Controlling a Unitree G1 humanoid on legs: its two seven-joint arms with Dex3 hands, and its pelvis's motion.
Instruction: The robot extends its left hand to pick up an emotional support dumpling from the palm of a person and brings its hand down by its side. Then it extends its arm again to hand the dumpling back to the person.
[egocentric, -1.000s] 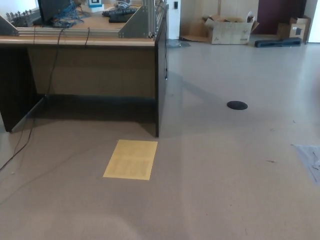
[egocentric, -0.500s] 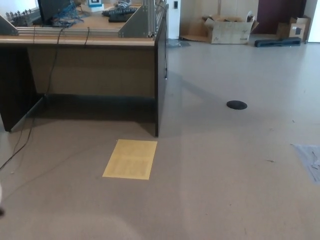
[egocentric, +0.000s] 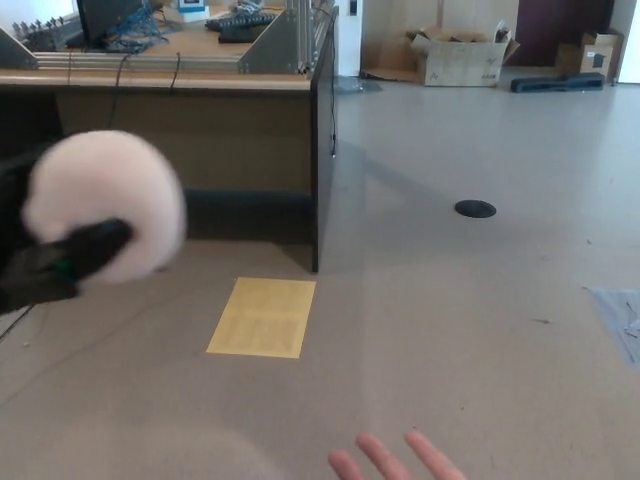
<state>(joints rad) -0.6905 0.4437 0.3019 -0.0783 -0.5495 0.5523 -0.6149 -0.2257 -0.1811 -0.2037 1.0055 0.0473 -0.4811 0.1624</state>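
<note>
Rising into view: the left robot hand (egocentric: 50, 262), black and thick-fingered, now fills the picture's left edge, where half a second ago there was little but the desk's dark side and floor; it is blurred by motion
Robot hand state: its black fingers (egocentric: 88, 250) are wrapped across the front of the round, pale pink plush dumpling (egocentric: 110, 200), which it carries; the grasp looks firm, though blur hides the exact finger placement
Dumpling position: held up in the air at the left, in front of the dark wooden counter (egocentric: 190, 85), touching nothing but the robot hand
Person: pale fingertips of a person's hand (egocentric: 395, 462) now poke up at the bottom edge, right of centre, absent from the earlier pictures; the palm itself lies out of frame
Gap: dumpling and person's hand are well apart, with the yellow rectangular sheet (egocentric: 262, 317) on the floor between them
Meaning for the task: judging by this, the pick-up and the lowering are done and the hand-back is under way; the arm likely needs to reach forward and right toward the waiting palm before releasing
Right robot hand: not in view
Risk: opening the fingers before the dumpling is over the palm would drop it on the floor
</note>
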